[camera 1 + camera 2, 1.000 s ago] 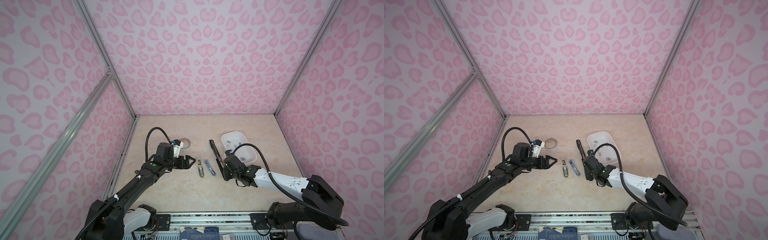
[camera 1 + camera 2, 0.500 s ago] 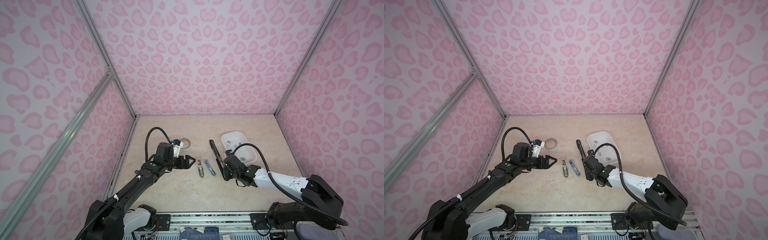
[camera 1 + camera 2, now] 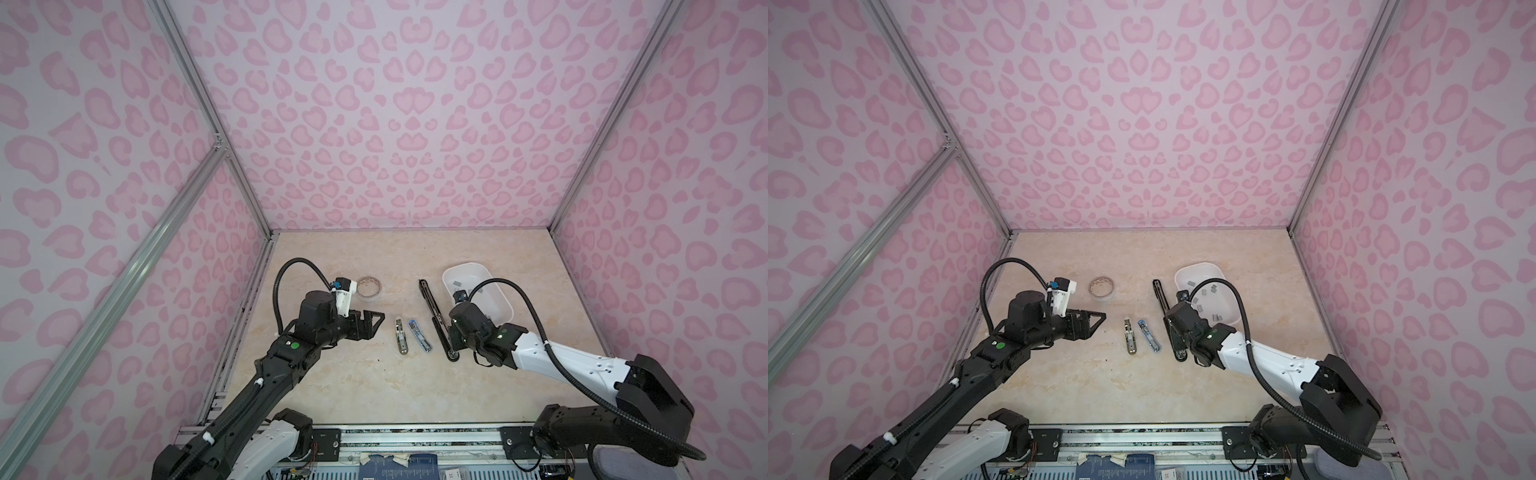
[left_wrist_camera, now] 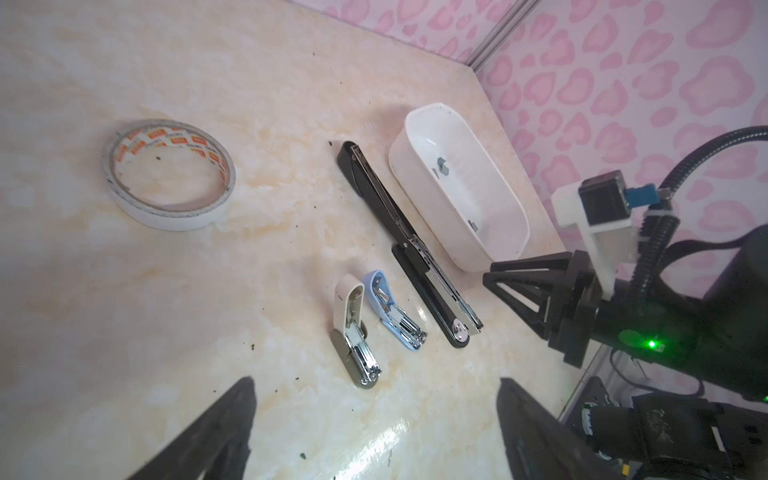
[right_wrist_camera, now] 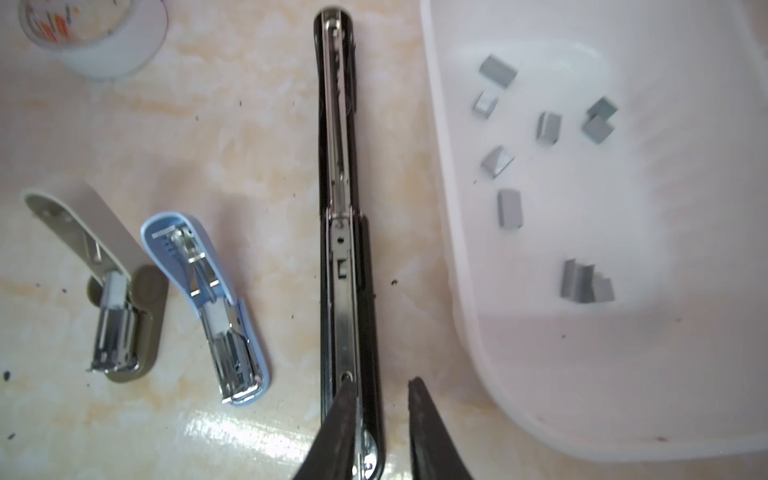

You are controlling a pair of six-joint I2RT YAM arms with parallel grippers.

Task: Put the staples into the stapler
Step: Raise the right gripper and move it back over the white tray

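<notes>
right wrist: staples (image 5: 509, 208) apart from right hand (image 5: 382, 384)

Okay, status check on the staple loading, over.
Left gripper open wide, empty. Right gripper narrowly open over the opened black stapler, near end. Staples loose in white tray, none picked. Nothing blocking.

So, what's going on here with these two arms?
The staples lie loose in the tray. The right gripper is at the near end of the opened black stapler, jaws slightly apart; whether it grips is unclear. The left gripper hangs open beside the olive stapler and blue stapler, touching nothing.
</notes>
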